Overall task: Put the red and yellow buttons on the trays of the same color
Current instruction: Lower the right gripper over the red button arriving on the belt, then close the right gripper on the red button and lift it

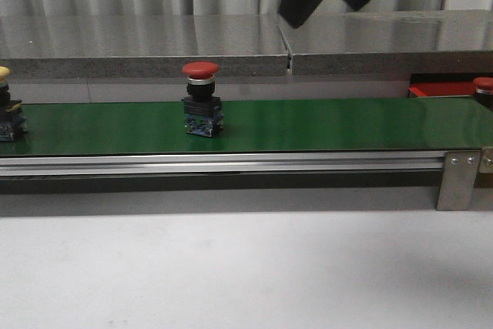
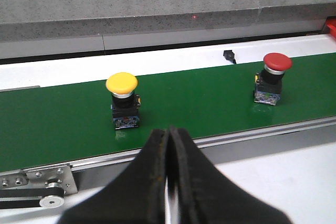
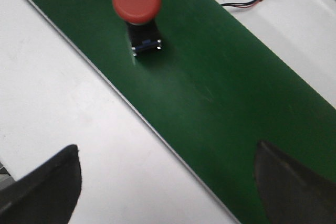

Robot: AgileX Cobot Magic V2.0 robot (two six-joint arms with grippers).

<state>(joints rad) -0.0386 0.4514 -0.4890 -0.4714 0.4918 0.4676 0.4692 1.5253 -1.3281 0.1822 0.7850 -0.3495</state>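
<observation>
Red button (image 1: 201,99): standing upright mid green belt (image 1: 331,125).
Yellow button (image 2: 123,99): on belt, left end.
Left end effector (image 2: 169,145): fingers pressing together, empty.
Right end effector (image 3: 168,177): gaping wide, empty, above belt.
Red tray (image 1: 441,88): sitting far right behind belt.

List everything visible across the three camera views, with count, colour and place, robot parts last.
red push button: one, red cap on dark body, upright on the belt, left of centre in the front view
yellow push button: one, yellow cap, upright on the belt, at the far left edge of the front view
second red button: one, red cap, far right edge, mostly cut off
red tray: one, red, behind the belt at right
conveyor belt: one, green, running across the table
grey shelf: grey slabs behind the belt
small connector: one, black, behind the belt
left gripper: black, jaws closed, empty
right gripper: black, jaws wide open, above the belt edge
</observation>
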